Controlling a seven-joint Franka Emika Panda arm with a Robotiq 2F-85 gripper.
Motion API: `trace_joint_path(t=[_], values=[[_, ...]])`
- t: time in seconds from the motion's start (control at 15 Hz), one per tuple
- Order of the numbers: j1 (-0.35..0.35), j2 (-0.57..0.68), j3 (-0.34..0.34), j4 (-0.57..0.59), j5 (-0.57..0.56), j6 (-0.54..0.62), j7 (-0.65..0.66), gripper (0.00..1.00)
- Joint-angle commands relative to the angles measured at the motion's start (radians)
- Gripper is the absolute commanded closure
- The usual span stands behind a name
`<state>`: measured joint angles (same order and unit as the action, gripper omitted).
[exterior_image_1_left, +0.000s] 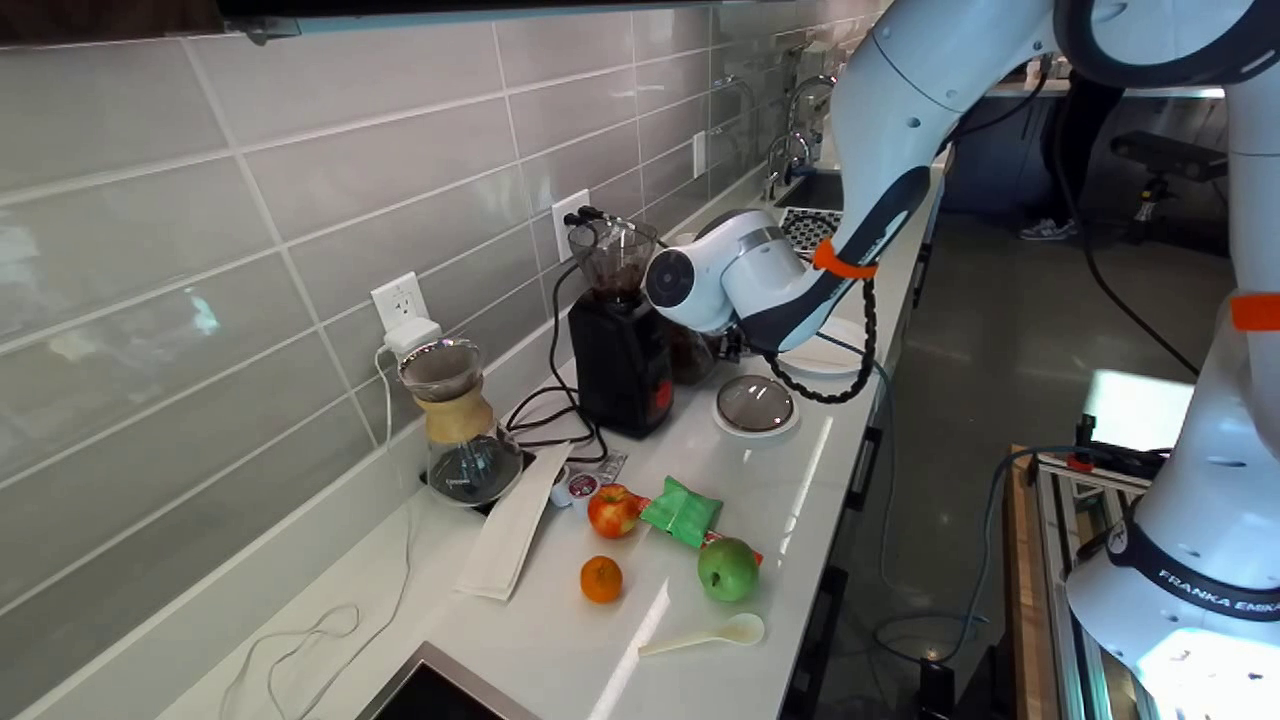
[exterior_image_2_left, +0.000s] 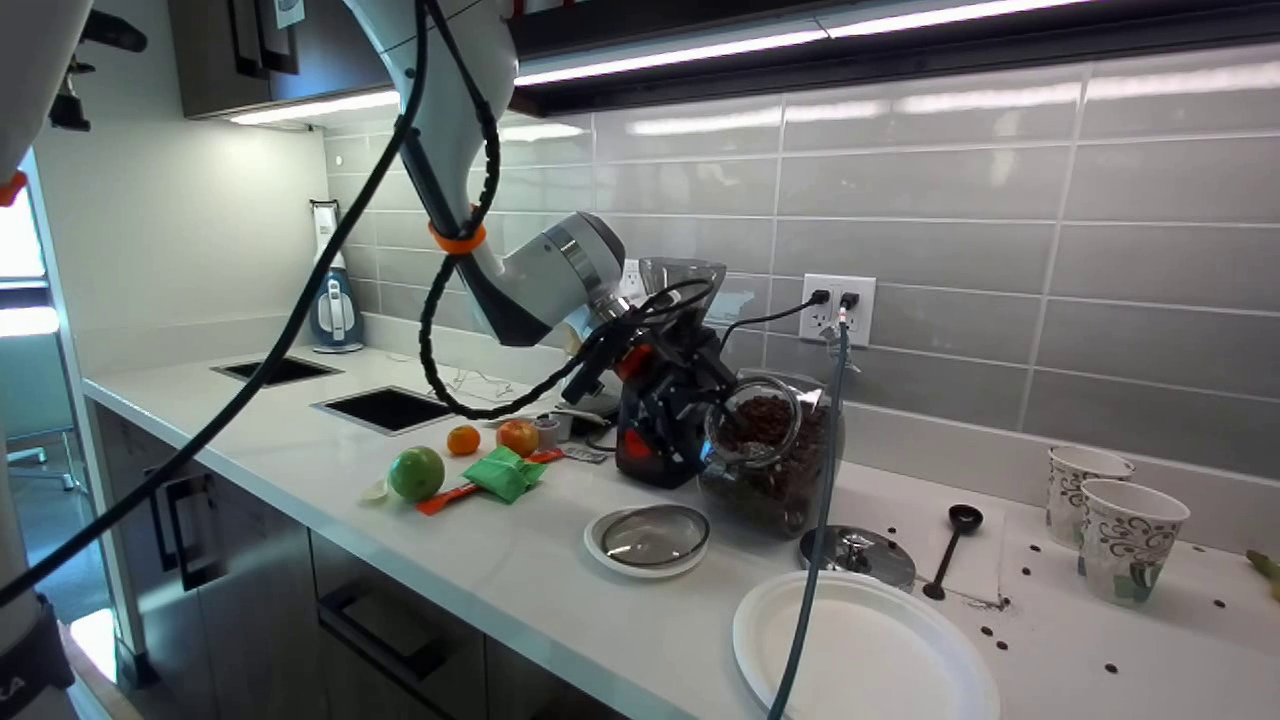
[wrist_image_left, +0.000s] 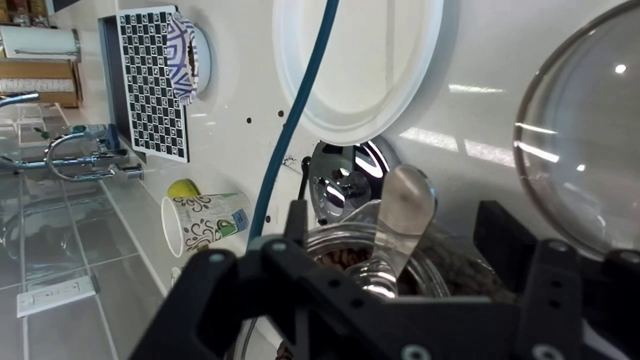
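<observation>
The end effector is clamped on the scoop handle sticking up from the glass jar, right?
Not clamped: in the wrist view the end effector stands open, a gap either side of the scoop handle, which does stick up from the glass jar.

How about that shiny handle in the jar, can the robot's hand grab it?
Probably yes: in the wrist view the hand is open, and the handle shows uncovered between its fingers, poking out of the jar.
</observation>
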<state>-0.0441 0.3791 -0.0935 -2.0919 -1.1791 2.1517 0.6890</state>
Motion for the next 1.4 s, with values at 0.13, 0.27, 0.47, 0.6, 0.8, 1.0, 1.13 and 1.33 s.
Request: trace_joint_path(t=[0.13,0.27,0.47,0.6,0.8,1.0,1.13,1.33], values=[[0.01,0.031,-0.002,0.021,-0.01,-0.057,0.025,0.6],[0.009,0.036,-0.001,0.024,-0.011,-0.063,0.021,0.76],[0.009,0.04,-0.002,0.025,-0.031,-0.054,0.025,0.99],[0.008,0.043,-0.002,0.03,-0.031,-0.056,0.022,1.0],[0.006,0.042,-0.002,0.029,-0.031,-0.051,0.015,0.99],[-0.007,0.004,-0.001,0.005,-0.033,-0.013,-0.01,0.99],[-0.021,-0.026,-0.002,-0.009,-0.03,0.016,-0.029,0.99],[-0.049,-0.058,-0.004,-0.017,-0.017,0.1,-0.067,0.99]])
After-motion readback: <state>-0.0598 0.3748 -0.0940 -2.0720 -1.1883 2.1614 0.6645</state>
